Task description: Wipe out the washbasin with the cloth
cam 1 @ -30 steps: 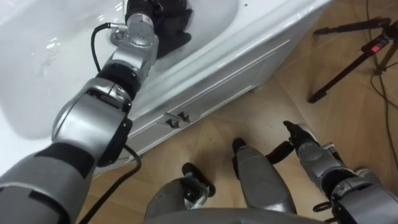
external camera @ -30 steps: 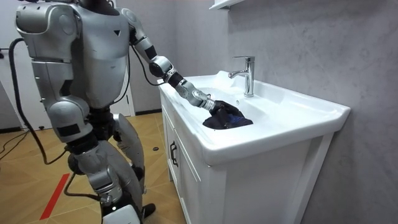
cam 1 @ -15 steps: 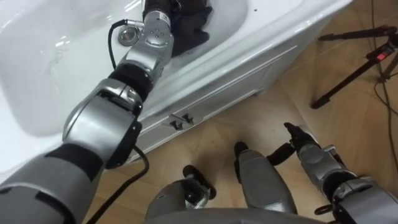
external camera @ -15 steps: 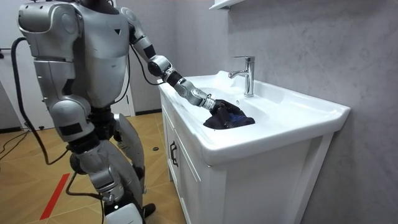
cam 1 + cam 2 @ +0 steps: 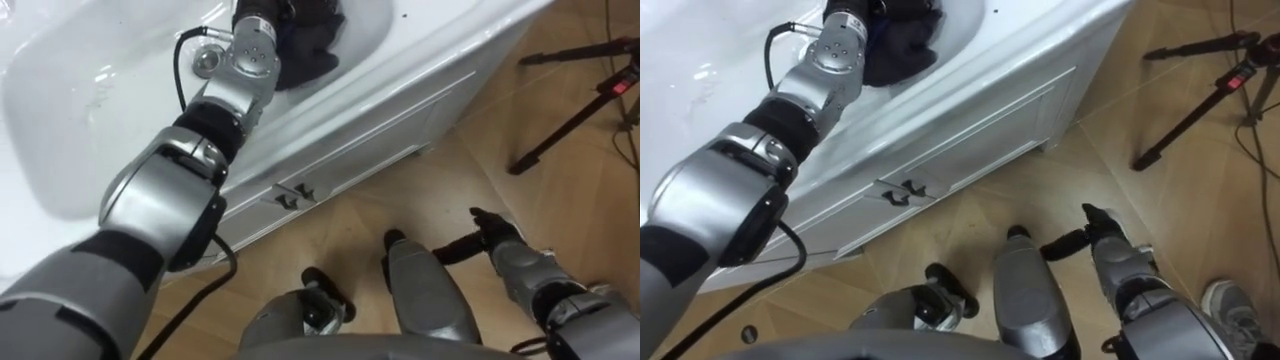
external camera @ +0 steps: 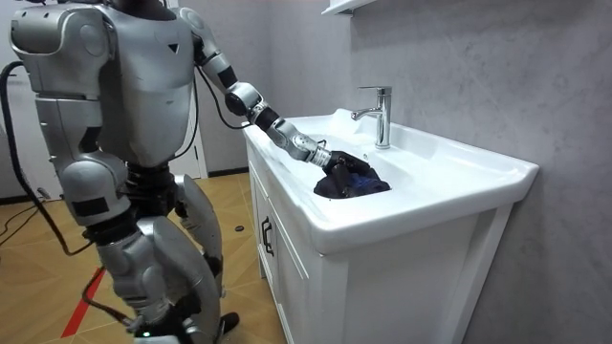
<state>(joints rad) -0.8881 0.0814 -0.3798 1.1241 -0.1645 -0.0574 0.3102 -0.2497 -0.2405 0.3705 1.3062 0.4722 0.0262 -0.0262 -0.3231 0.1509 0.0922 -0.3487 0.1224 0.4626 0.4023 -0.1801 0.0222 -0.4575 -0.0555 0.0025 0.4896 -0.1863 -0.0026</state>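
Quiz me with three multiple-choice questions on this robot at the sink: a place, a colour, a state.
1. Where is the dark cloth? A on a chair; B in the basin; C over the tap.
2. What colour is the vanity cabinet? A white; B brown; C grey.
3. The right hand is: A gripping a handle; B holding a sponge; C open and empty.
Answers: B, it lies inside the basin at the left hand; A, its front is white; C, it hangs relaxed above the floor.
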